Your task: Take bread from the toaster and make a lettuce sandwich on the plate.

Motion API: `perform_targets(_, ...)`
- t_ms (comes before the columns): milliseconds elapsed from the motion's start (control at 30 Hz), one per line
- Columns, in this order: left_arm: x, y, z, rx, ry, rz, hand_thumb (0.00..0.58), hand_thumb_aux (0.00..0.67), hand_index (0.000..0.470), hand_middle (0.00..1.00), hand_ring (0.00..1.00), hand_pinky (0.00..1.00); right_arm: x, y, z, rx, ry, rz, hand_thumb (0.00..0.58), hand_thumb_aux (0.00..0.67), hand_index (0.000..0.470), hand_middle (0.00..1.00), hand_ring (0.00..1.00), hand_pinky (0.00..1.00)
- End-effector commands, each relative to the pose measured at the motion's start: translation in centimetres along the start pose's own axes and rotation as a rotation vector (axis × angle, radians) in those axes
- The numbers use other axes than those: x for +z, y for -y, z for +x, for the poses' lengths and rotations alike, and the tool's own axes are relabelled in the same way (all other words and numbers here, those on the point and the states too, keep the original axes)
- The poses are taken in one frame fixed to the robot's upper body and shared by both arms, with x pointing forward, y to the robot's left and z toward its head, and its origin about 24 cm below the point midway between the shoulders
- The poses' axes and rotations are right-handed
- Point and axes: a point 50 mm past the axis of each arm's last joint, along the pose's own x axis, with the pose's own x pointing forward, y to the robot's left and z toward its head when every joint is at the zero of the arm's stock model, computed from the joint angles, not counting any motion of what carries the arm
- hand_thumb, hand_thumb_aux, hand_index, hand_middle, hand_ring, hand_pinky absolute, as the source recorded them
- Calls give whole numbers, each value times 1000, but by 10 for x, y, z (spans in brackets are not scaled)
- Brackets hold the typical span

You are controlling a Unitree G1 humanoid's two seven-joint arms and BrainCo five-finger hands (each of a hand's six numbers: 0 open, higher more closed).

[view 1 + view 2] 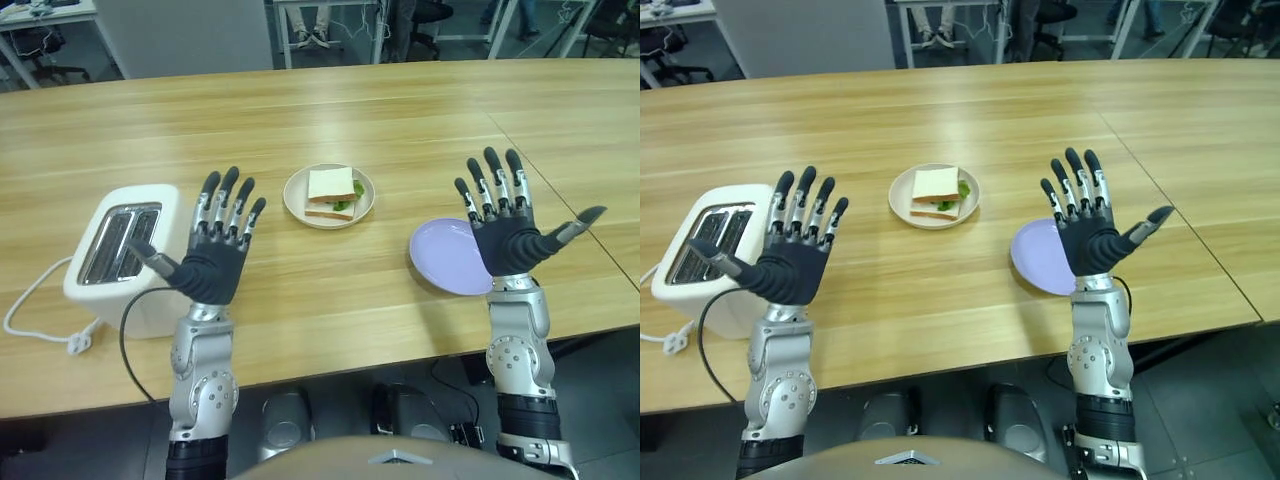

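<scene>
While both hands hover over the near edge of the counter (400,120), nothing is being held: the left hand (220,245) and the right hand (505,225) each have their fingers fanned wide, palms toward me.

Taking the sandwich as the centre of the dial, the white toaster (125,255) sits at about eight o'clock, just beside the left hand, its cord (40,320) trailing off toward the near edge. I cannot make out any bread in its slots. At about four o'clock lies a purple plate (440,250), partly behind the right hand.

Farther out, midway between the hands, the sandwich (330,193) rests on the cream plate (295,205), with lettuce (345,205) peeking out between two slices, so it looks assembled.

I would judge it light, soft and easily squashed, the layers loose and the leaf liable to slide. If it must be moved, better to lift the stiff plate by its rim, or pinch the bread gently at opposite crusts.
</scene>
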Motion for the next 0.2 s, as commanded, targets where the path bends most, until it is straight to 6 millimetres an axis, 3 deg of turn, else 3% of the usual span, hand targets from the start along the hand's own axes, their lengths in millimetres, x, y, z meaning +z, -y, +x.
perform_targets(33, -1, -2, -1, 0, -30, 2, 0, 0, 0, 0, 0, 0, 1, -5, -2, 15, 16, 8, 0, 0, 0, 0, 0, 0)
perform_targets(200, 0, 0, -1, -16, -36, 12, 0, 0, 0, 0, 0, 0, 0, -12, -5, 105, -5, -19, 0, 0, 0, 0, 0, 0)
